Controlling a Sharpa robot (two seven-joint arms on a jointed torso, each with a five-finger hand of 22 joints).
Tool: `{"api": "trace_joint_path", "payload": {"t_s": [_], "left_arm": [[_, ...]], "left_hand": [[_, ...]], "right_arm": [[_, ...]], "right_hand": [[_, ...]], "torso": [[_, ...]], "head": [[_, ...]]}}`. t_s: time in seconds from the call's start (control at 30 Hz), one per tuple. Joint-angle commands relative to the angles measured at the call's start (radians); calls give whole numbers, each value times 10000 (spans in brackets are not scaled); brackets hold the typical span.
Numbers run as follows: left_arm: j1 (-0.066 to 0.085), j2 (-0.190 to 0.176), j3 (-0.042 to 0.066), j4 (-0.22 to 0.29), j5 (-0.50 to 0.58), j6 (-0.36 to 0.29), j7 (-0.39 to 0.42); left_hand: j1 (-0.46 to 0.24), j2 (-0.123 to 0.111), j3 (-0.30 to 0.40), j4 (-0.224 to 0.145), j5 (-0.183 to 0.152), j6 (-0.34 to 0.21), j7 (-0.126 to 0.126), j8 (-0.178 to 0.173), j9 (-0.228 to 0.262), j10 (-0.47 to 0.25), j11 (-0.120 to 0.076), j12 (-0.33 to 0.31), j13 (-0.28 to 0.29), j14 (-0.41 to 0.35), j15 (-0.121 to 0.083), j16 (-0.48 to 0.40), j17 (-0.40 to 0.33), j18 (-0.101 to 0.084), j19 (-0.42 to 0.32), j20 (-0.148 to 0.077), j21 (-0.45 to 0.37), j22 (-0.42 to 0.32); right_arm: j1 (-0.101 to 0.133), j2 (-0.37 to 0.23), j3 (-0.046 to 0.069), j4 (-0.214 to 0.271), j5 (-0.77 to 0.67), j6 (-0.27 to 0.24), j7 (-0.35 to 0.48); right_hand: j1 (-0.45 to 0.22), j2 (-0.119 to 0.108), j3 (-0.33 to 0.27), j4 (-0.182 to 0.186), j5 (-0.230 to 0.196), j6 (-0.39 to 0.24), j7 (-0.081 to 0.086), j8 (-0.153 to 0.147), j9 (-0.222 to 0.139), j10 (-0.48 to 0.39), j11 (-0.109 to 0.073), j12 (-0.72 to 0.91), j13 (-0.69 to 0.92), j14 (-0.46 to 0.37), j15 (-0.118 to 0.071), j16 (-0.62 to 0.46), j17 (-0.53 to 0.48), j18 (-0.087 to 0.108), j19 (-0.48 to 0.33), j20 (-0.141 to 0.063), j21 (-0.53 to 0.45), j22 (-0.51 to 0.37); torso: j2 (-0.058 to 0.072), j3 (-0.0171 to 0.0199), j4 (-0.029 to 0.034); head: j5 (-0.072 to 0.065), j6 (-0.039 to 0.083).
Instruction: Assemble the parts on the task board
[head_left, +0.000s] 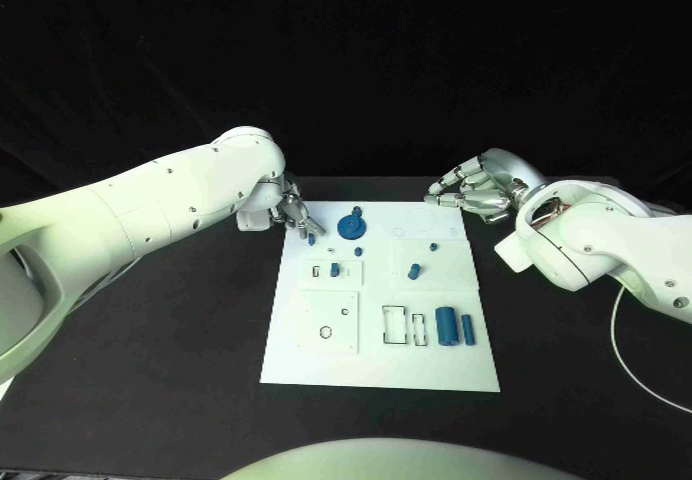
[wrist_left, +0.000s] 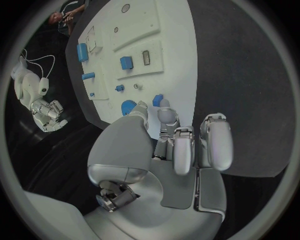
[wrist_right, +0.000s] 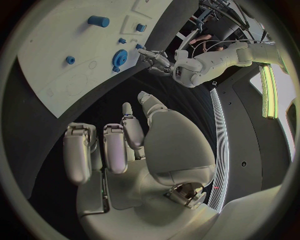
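Observation:
The white task board (head_left: 378, 355) lies in the middle of the black table. My left hand (head_left: 287, 213) hovers at the board's far left corner above a small blue part (head_left: 310, 238), with nothing in its grip; the left wrist view shows that part (wrist_left: 157, 100) on the board just beyond the fingertips. A blue gear (head_left: 352, 226) sits on the board just right of it. My right hand (head_left: 477, 189) hangs over the board's far right corner with fingers loosely bent and nothing in them. The right wrist view shows the board (wrist_right: 56, 75), the gear (wrist_right: 119, 57) and my left hand (wrist_right: 159, 60).
Two blue cylinders (head_left: 447, 323) lie side by side at the board's right. A blue peg (head_left: 414, 270) and a small blue piece (head_left: 335, 268) stand mid-board. A white cable (head_left: 623, 345) curves over the table at the right.

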Motion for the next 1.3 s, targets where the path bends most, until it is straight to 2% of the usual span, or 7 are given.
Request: {"api": "trace_joint_path", "payload": {"t_s": [0.03,0.47,0.67,0.8,1.03,1.17,1.3], "left_arm": [[-2,25,-2,33,-147,327,-40],[-22,80,-11,-20,-99,271,5],[-41,114,-17,-59,-29,-75,88],[-50,137,-28,-108,-20,-193,154],[-70,201,-121,-191,19,-187,246],[-87,217,-146,-200,105,-224,295],[-93,126,-155,-96,217,-375,352]], "left_hand": [[144,45,-27,-9,-23,78,30,66,-14,61,-18,42,4,1053,-85,30,2633,27,175,-57,46,1163],[408,210,-14,-76,-8,105,14,85,-37,72,-35,32,-33,1053,-102,30,2633,26,178,-78,42,1176],[1340,686,510,-532,-17,-21,-37,31,-100,26,-87,-35,-122,1053,-150,30,2633,36,164,-117,-4,1164],[1871,836,972,-865,-47,-132,-32,-49,-168,-45,-91,-128,-220,1053,-157,30,2633,41,152,-134,-37,1156],[2078,827,1451,-1054,-97,-188,4,-122,-251,-71,-65,-189,-301,1053,-132,30,2633,37,153,-123,-46,1173],[2371,799,2170,-1351,-81,-268,18,-205,-332,-109,-55,-256,-377,1053,-130,30,2633,40,153,-117,-61,1186],[2358,406,3623,-1718,174,-300,149,-169,-337,-103,15,-354,-482,1053,-59,30,2633,40,150,-78,-88,1199]], "right_arm": [[-8,12,0,-1,-45,131,68],[-9,21,0,0,-47,135,66],[-9,20,0,1,-47,140,67],[-9,20,0,12,-47,150,66],[-9,17,0,25,-48,187,62],[-9,15,0,30,-48,218,58],[-9,14,0,28,-48,252,56]], "right_hand": [[81,34,-9,13,33,-58,14,37,12,-42,-10,-26,16,543,88,-40,11,141,-18,27,-38,300],[95,43,-6,11,55,-58,12,42,17,-45,-12,-32,12,543,87,-44,4,142,-18,27,-39,298],[95,43,-6,11,55,-58,12,42,17,-45,-12,-32,12,543,87,-44,4,142,-18,27,-39,298],[95,43,-6,11,55,-58,12,42,17,-45,-12,-32,12,543,87,-44,4,142,-18,27,-39,298],[95,43,-6,11,55,-58,12,42,17,-45,-12,-32,12,543,87,-44,4,142,-18,27,-39,298],[95,43,-6,11,55,-58,12,42,17,-45,-12,-32,12,543,87,-44,4,142,-18,27,-39,298],[95,43,-6,11,55,-58,12,42,17,-45,-12,-32,12,543,87,-44,4,142,-18,27,-39,298]], "torso": [[3,5,8],[-2,8,0],[-3,13,0],[-1,19,-13],[-1,13,6],[-7,17,8],[-25,24,9]], "head": [[-13,-6],[-24,-44],[-27,-52],[-29,-63],[-50,-67],[-45,-83],[-36,-85]]}}
